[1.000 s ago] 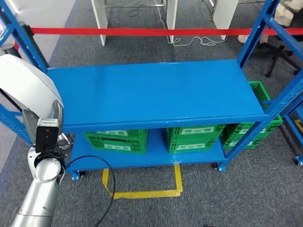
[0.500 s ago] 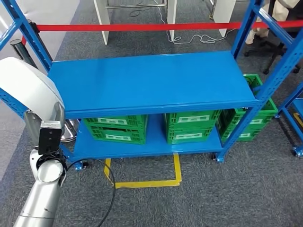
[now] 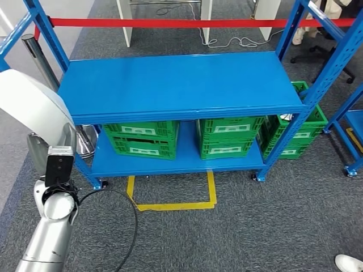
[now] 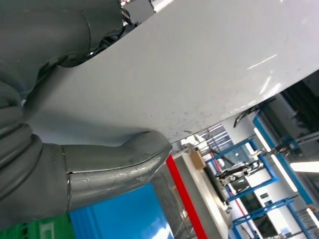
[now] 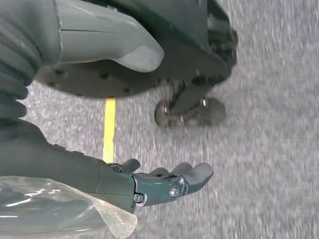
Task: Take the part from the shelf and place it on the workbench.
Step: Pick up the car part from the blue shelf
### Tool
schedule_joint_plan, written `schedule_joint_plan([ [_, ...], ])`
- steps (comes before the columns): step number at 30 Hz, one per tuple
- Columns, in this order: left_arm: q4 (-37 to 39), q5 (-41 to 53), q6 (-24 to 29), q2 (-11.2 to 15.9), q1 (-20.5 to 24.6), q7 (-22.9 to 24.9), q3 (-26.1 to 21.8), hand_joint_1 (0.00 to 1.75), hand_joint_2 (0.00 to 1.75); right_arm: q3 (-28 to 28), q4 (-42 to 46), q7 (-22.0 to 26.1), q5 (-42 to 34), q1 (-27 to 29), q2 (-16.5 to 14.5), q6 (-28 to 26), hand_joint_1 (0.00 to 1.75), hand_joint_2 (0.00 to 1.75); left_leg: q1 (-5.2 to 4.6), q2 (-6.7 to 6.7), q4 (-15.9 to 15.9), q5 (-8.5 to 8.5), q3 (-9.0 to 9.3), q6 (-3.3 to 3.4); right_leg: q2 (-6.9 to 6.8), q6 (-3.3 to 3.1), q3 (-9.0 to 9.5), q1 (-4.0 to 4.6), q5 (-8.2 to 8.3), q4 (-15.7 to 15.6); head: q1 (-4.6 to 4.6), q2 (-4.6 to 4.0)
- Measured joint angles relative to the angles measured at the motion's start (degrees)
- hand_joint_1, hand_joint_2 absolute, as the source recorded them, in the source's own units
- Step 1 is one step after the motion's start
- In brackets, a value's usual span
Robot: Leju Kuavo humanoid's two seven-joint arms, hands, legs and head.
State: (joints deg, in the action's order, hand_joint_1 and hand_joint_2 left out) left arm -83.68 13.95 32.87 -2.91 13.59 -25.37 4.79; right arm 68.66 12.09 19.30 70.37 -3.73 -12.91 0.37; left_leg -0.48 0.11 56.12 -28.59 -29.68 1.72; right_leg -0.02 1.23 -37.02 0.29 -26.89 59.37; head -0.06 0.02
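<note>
part (image 3: 25, 105), a big white curved panel, just left of the blue shelf (image 3: 180, 85), green crates (image 3: 141, 139) beneath | left wrist: left robot hand (image 4: 112, 164) pressing against it | right wrist: right robot hand (image 5: 158, 181) spread, holding nothing, above carpet (image 5: 270, 149)

A workshop or warehouse: blue steel shelving (image 3: 180, 85), green crates (image 3: 141, 139), yellow floor tape (image 3: 171, 205), red barrier tape (image 3: 163, 23).
</note>
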Motion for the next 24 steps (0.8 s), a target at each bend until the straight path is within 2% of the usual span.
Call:
schedule_joint_plan([
  [1,-0.1,0.1,0.0,-0.1,0.0,-0.2,0.0,1.75,1.75,0.0,0.0,0.1,0.0,0.0,0.0,0.0,0.00,1.75,0.14,0.09,-0.3,0.68,-0.70,0.31,0.04,0.30,-0.86,-0.06,-2.36,1.9,0.05,0.00],
  [3,-0.3,0.2,0.0,-0.1,-0.1,-0.5,0.0,1.75,1.75,0.0,0.0,0.4,0.0,0.0,0.0,0.0,0.00,1.75,0.15,0.13,-0.3,1.84,-2.16,0.65,0.06,0.86,-2.63,-0.28,-7.57,8.4,0.16,0.00],
  [4,-0.4,0.3,-0.1,-0.1,-0.2,-0.7,0.0,1.75,1.75,0.0,0.0,0.5,0.0,0.0,0.0,0.0,0.00,1.75,0.15,0.16,-0.3,2.43,-2.90,0.62,0.05,1.09,-3.19,-0.41,-8.63,11.8,0.16,0.00],
  [5,-0.5,0.3,-0.2,-0.1,-0.4,-0.8,0.0,1.75,1.75,0.0,0.0,0.6,0.0,0.0,0.0,0.1,0.00,1.75,0.16,0.19,-0.2,2.99,-3.60,0.55,0.04,1.29,-3.29,-0.51,-8.24,14.2,0.15,0.00],
  [6,-0.6,0.3,-0.3,-0.1,-0.6,-0.8,0.0,1.75,1.75,0.0,0.0,0.6,0.0,0.0,0.0,0.1,0.00,1.75,0.19,0.22,-0.2,3.50,-4.29,0.42,0.04,1.43,-2.63,-0.61,-6.66,14.8,0.16,0.00],
  [7,-0.7,0.3,-0.4,0.0,-0.7,-0.9,0.0,1.75,1.75,0.0,0.0,0.6,0.0,0.0,0.0,0.1,0.00,1.75,0.24,0.23,-0.1,3.96,-4.92,0.24,0.02,1.54,-1.03,-0.72,-4.72,13.4,0.15,0.00],
  [8,-0.7,0.3,-0.4,0.0,-0.9,-0.9,0.0,1.75,1.75,0.0,0.0,0.6,0.0,0.0,0.0,0.1,0.00,1.75,0.27,0.22,0.1,4.35,-5.44,0.01,0.00,1.58,1.53,-0.83,-3.39,10.2,0.16,0.00],
  [9,-0.9,0.3,-0.5,0.0,-1.0,-0.9,0.0,1.75,1.75,0.0,0.0,0.6,0.0,0.0,0.0,0.1,0.00,1.75,0.23,0.20,0.4,4.62,-5.95,-0.21,-0.01,1.57,4.79,-0.89,-3.04,5.8,0.19,0.00],
  [10,-1.0,0.3,-0.5,0.0,-1.0,-0.9,0.0,1.75,1.75,0.0,0.0,0.6,0.0,-0.1,0.0,0.1,0.00,1.75,0.16,0.19,0.8,4.90,-6.34,-0.51,0.01,1.42,7.65,-0.91,-3.63,1.6,0.18,0.00],
  [11,-1.2,0.3,-0.5,0.1,-1.0,-1.0,0.0,1.75,1.75,0.0,0.0,0.6,0.0,-0.2,0.0,0.1,0.00,1.75,0.08,0.18,1.1,5.21,-6.65,-0.81,0.06,1.22,9.59,-0.89,-4.50,-1.5,0.19,0.00],
  [12,-1.4,0.3,-0.6,0.1,-1.1,-1.0,0.0,1.75,1.75,0.0,0.0,0.6,0.0,-0.2,0.0,0.2,0.00,1.75,0.03,0.19,1.3,5.54,-6.91,-1.11,0.12,0.95,10.54,-0.83,-5.17,-3.2,0.18,0.00],
  [14,-1.5,0.3,-0.6,0.1,-1.3,-1.0,0.0,1.75,1.75,0.0,0.0,0.6,0.0,-0.1,0.0,0.3,0.00,1.75,0.12,0.15,1.6,5.69,-7.28,-1.75,0.12,0.20,10.32,-0.91,-5.21,-3.8,0.16,0.00],
  [15,-1.5,0.3,-0.6,0.2,-1.4,-1.0,0.0,1.75,1.75,0.0,0.0,0.7,0.0,0.0,0.0,0.3,0.00,1.75,0.20,0.11,2.7,4.68,-7.71,-2.08,0.04,-0.28,10.30,-0.99,-4.90,-3.8,0.12,0.00],
  [16,-1.5,0.3,-0.6,0.2,-1.5,-1.1,0.0,1.75,1.75,0.0,0.0,0.7,-0.1,0.1,0.0,0.4,0.00,1.75,0.31,0.07,4.8,2.93,-8.46,-2.41,-0.06,-0.79,10.23,-1.07,-4.58,-3.9,0.12,0.00],
  [18,-1.5,0.3,-0.7,0.3,-1.8,-1.1,0.0,1.75,1.75,0.1,0.0,1.2,-0.4,0.2,0.0,1.0,0.00,1.75,0.56,0.05,12.2,-1.67,-10.75,-2.97,-0.17,-1.48,9.91,-1.03,-4.04,-3.8,0.07,0.00],
  [19,-1.5,0.3,-0.8,0.4,-2.0,-1.1,0.0,1.75,1.75,0.2,0.0,1.5,-0.6,0.2,0.0,1.3,0.00,1.75,0.67,0.05,15.6,-3.21,-11.69,-3.12,-0.17,-1.60,9.65,-0.99,-3.86,-3.8,0.08,0.00],
  [20,-1.5,0.3,-1.0,0.4,-2.1,-1.1,0.0,1.75,1.75,0.3,0.0,1.8,-0.7,0.3,0.0,1.7,0.00,1.75,0.73,0.05,17.7,-3.76,-11.99,-3.18,-0.17,-1.63,9.39,-0.96,-3.73,-3.7,0.06,0.00],
  [21,-1.5,0.3,-1.1,0.4,-2.2,-1.1,0.0,1.75,1.75,0.4,0.0,2.0,-0.9,0.4,0.0,2.1,0.00,1.75,0.76,0.05,17.6,-3.20,-11.37,-3.14,-0.17,-1.61,9.16,-0.94,-3.65,-3.6,0.07,0.00],
  [22,-1.6,0.3,-1.2,0.4,-2.3,-1.1,0.0,1.75,1.75,0.5,0.0,2.2,-1.0,0.5,0.0,2.3,0.00,1.75,0.77,0.05,15.3,-1.76,-9.79,-3.02,-0.16,-1.58,9.00,-0.94,-3.62,-3.4,0.06,0.00],
  [24,-1.6,0.3,-1.4,0.4,-2.2,-1.2,0.0,1.75,1.75,0.6,0.0,2.5,-0.9,0.5,0.0,2.7,0.00,1.75,0.69,-0.01,7.8,1.21,-5.41,-2.58,-0.12,-1.42,8.68,-0.86,-3.69,-3.1,0.07,0.00],
])
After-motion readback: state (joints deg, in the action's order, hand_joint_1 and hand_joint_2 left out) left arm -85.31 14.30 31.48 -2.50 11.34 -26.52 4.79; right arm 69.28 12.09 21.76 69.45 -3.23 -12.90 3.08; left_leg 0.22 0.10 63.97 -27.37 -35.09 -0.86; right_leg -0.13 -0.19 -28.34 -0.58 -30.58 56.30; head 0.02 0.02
